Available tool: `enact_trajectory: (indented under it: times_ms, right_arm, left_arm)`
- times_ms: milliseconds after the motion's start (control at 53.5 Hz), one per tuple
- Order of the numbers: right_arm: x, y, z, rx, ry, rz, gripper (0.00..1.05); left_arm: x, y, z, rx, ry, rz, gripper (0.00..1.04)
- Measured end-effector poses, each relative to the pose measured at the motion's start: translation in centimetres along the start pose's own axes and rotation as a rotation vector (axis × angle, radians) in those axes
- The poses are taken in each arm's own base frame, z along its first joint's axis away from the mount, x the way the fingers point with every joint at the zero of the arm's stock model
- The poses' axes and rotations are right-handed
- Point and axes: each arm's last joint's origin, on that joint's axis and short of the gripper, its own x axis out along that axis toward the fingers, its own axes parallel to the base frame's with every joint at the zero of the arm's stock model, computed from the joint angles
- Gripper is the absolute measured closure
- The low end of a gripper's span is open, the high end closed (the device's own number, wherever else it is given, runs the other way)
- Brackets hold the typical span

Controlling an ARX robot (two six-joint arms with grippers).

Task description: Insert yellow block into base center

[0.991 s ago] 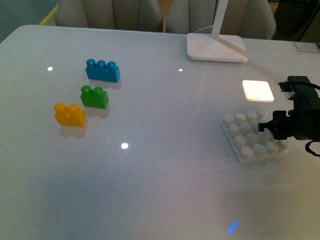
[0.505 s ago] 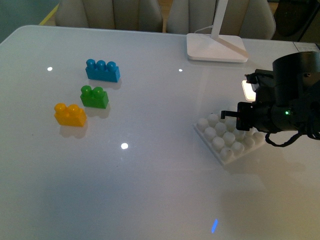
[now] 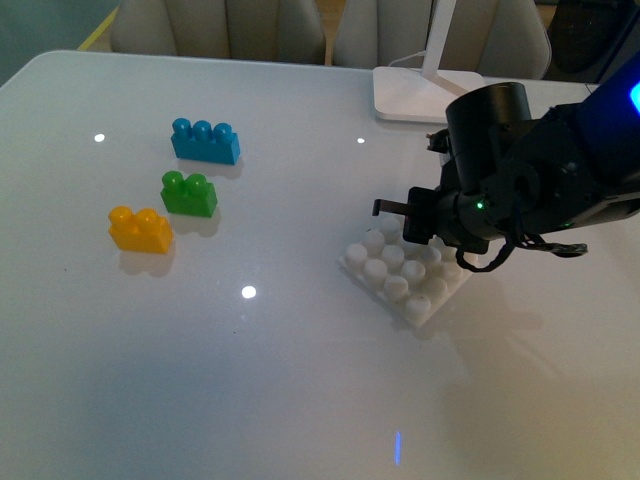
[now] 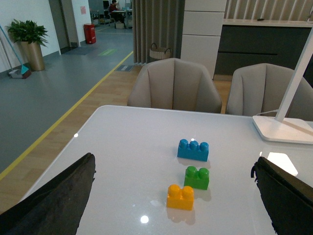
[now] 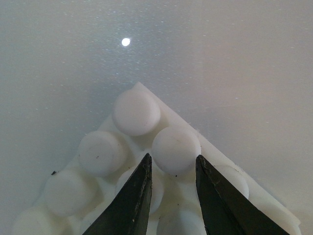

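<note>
The yellow block (image 3: 140,229) lies at the table's left, nearest me in a row of three bricks; the left wrist view shows it (image 4: 180,197) between and beyond my open left fingers (image 4: 58,196), well apart from them. The white studded base (image 3: 400,277) sits right of centre, turned cornerwise. My right gripper (image 3: 420,232) is shut on the base, its dark fingers (image 5: 134,196) pinching one stud (image 5: 175,149) near the base's corner (image 5: 142,90). The left arm does not show in the front view.
A green brick (image 3: 189,193) and a blue three-stud brick (image 3: 205,141) lie just behind the yellow one. A white lamp foot (image 3: 425,100) stands at the back right, with chairs (image 4: 173,85) beyond the table's far edge.
My right gripper has dragged the base leftward across the table, from the right edge toward the middle. The three bricks have not moved.
</note>
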Motion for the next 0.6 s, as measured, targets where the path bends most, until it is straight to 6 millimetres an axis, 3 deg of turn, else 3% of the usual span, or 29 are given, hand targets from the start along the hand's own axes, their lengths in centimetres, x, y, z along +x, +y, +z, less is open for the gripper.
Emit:
enact_trajectory:
  times_ms: [599]
  right_arm:
    - [2.6, 5.3, 2.6, 0.083, 0.033, 0.03, 0.75]
  left_arm:
    - [0.0, 0.0, 0.0, 0.0, 0.0, 0.0, 0.07]
